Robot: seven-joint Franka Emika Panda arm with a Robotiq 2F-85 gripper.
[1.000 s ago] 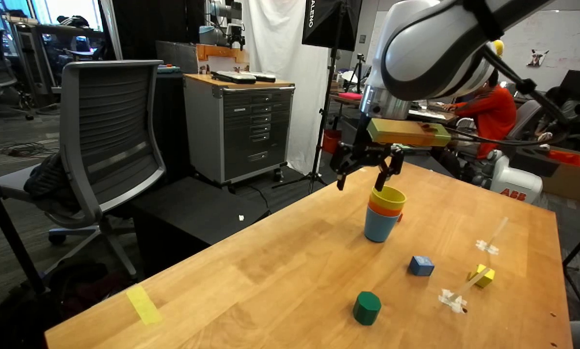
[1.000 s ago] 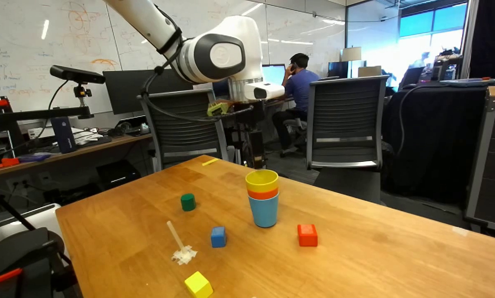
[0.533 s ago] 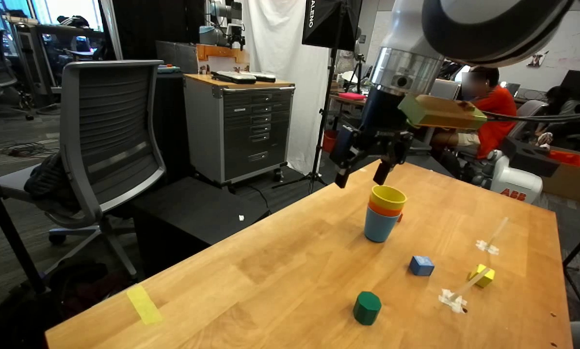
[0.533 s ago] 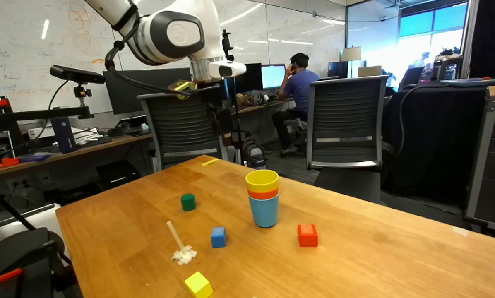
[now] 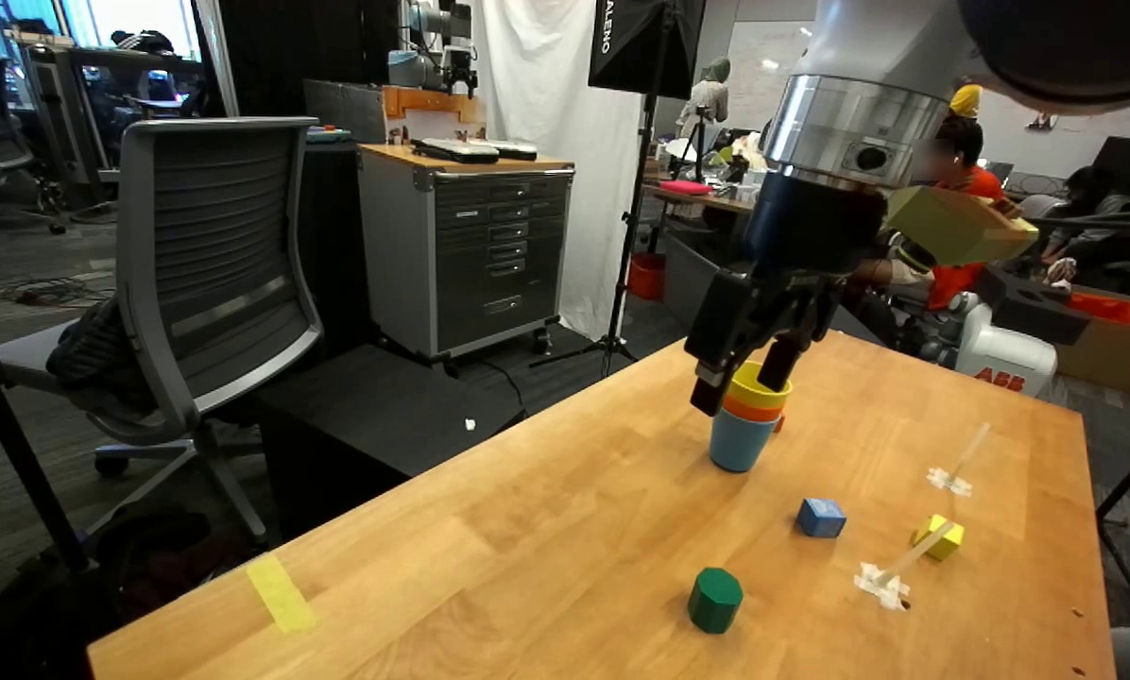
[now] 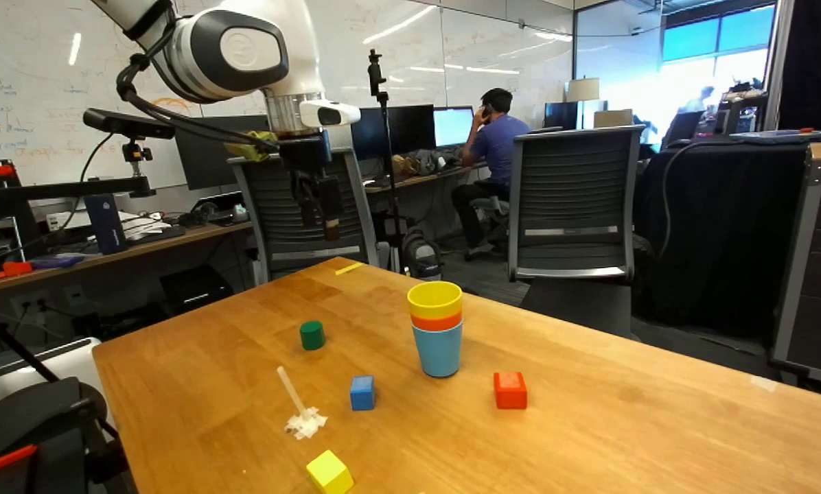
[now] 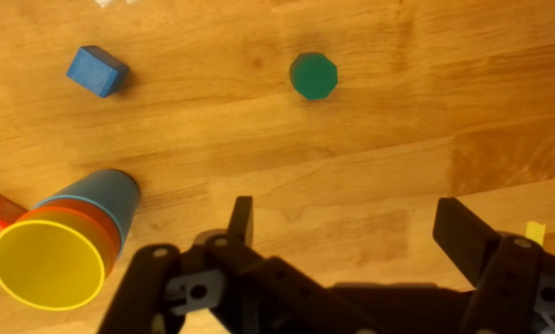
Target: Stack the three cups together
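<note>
The three cups stand upright in one nested stack on the table. The blue cup [image 6: 438, 352] is at the bottom, the orange cup [image 6: 436, 322] shows as a thin band in it, and the yellow cup [image 6: 435, 309] is on top. In the wrist view the yellow cup [image 7: 48, 264], orange cup [image 7: 105, 226] and blue cup [image 7: 115, 195] lie left of the jaws. My gripper [image 7: 345, 204] is open and empty, with bare table between its fingers. In an exterior view the gripper [image 5: 741, 387] partly covers the yellow cup; in an exterior view the gripper [image 6: 320, 223] is well apart from the stack.
A red block [image 6: 510, 390] stands close beside the stack. A blue block [image 6: 362, 393], green block [image 6: 312, 335] and yellow block [image 6: 329, 471] are on the table. A thin stick [image 6: 294, 392] is taped upright; an exterior view shows another stick [image 5: 971, 449]. Chairs stand beyond the table.
My open gripper has moved away from above the stack, leftward in an exterior view and nearer the camera in an exterior view. The stack and the blocks have not moved.
</note>
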